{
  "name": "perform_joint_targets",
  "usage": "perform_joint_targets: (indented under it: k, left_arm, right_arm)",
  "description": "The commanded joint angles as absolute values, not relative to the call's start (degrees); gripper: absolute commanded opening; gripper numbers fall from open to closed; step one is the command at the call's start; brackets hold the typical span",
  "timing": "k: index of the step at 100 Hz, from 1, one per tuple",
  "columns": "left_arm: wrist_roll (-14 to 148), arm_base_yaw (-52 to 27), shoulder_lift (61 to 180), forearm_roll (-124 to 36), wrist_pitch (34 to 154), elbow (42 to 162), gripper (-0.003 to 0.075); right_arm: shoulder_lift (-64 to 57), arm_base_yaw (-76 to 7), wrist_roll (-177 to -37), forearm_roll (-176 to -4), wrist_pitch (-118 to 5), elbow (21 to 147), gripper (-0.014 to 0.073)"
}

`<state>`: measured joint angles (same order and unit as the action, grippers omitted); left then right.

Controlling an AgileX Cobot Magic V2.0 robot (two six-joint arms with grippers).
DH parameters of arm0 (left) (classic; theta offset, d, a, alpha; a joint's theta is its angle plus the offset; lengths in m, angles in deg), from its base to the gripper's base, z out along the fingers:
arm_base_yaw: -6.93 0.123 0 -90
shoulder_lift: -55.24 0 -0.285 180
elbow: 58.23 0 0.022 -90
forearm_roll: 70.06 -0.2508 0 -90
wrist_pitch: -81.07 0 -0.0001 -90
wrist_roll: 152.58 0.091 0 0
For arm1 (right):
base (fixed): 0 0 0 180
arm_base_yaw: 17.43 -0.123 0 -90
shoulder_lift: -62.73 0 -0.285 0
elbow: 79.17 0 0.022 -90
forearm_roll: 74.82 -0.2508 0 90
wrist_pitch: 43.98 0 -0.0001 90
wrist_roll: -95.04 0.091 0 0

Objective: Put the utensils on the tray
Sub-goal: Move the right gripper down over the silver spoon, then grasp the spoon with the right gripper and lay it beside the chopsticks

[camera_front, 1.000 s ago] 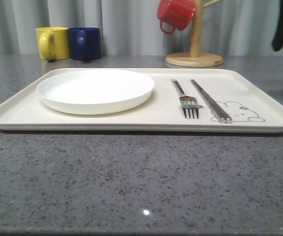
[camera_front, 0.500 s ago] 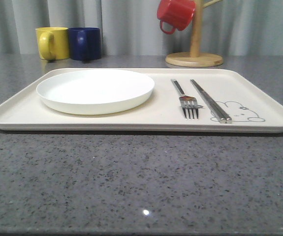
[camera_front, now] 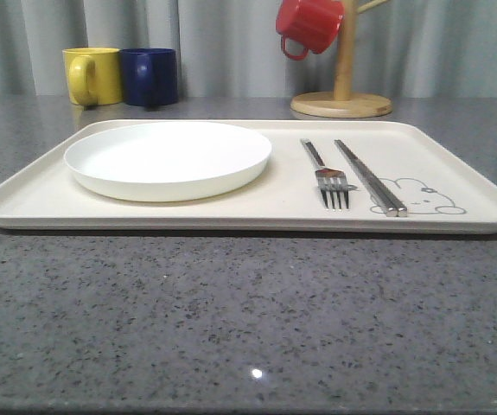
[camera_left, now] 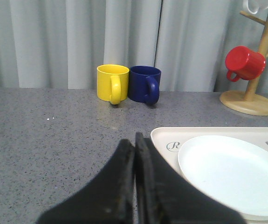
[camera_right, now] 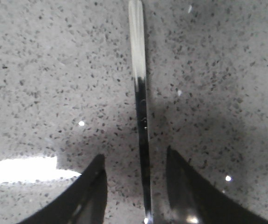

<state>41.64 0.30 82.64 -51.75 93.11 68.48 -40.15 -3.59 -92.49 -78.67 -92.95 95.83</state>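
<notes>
The cream tray [camera_front: 231, 220] lies across the table in the front view. On it rest a round white plate [camera_front: 168, 156], a silver fork [camera_front: 330, 181] and a pair of metal chopsticks [camera_front: 369, 177] beside the rabbit drawing. My right gripper [camera_right: 134, 153] is open low over the speckled tabletop. A slim silver utensil handle [camera_right: 139, 84] lies between its fingers, touching neither, with its head out of view. My left gripper [camera_left: 134, 138] is shut and empty, held level high above the table, back from the tray and the plate [camera_left: 231, 172].
A yellow mug [camera_front: 92, 75] and a blue mug [camera_front: 150, 76] stand behind the tray at the back left. A wooden mug tree [camera_front: 343, 86] with a red mug [camera_front: 310, 24] stands at the back right. Grey curtains close off the back.
A dark part of the right arm that showed at the front view's top right edge a second ago has left that view. The tray and its contents have not moved.
</notes>
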Motion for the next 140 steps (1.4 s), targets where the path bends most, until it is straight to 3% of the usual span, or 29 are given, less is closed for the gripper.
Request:
perform_joint_targets:
  k: [1, 22, 46, 53, 91, 111, 140]
  left_arm:
    - [41.6, 0.0, 83.0, -51.2, 88.7, 70.0, -0.0018]
    - [41.6, 0.0, 83.0, -51.2, 88.7, 70.0, -0.0018]
    - [41.6, 0.0, 83.0, -51.2, 88.7, 70.0, -0.0018]
    - [41.6, 0.0, 83.0, -51.2, 88.7, 70.0, -0.0018]
    - [41.6, 0.0, 83.0, -51.2, 88.7, 70.0, -0.0018]
    - [41.6, 0.0, 83.0, -51.2, 88.7, 70.0, -0.0018]
    - [41.6, 0.0, 83.0, -51.2, 88.7, 70.0, -0.0018]
  right_arm:
    - [-39.0, -3.1, -93.2, -78.1, -90.9, 97.4, 0.0323]
    - [-39.7, -3.0, -93.2, -78.1, -90.8, 97.4, 0.0297]
    - [-39.6, -3.0, -92.9, -78.5, -90.8, 97.4, 0.002]
    - [-39.5, -3.0, -92.9, -79.3, -90.8, 97.4, -0.0027]
    - [-30.2, -7.1, -88.3, -83.8, -94.0, 97.4, -0.0027]
    - [-25.4, -17.1, -79.4, -83.2, -93.4, 97.4, -0.0027]
    - [-28.5, -33.1, -61.0, -71.1, -89.6, 97.4, -0.0027]
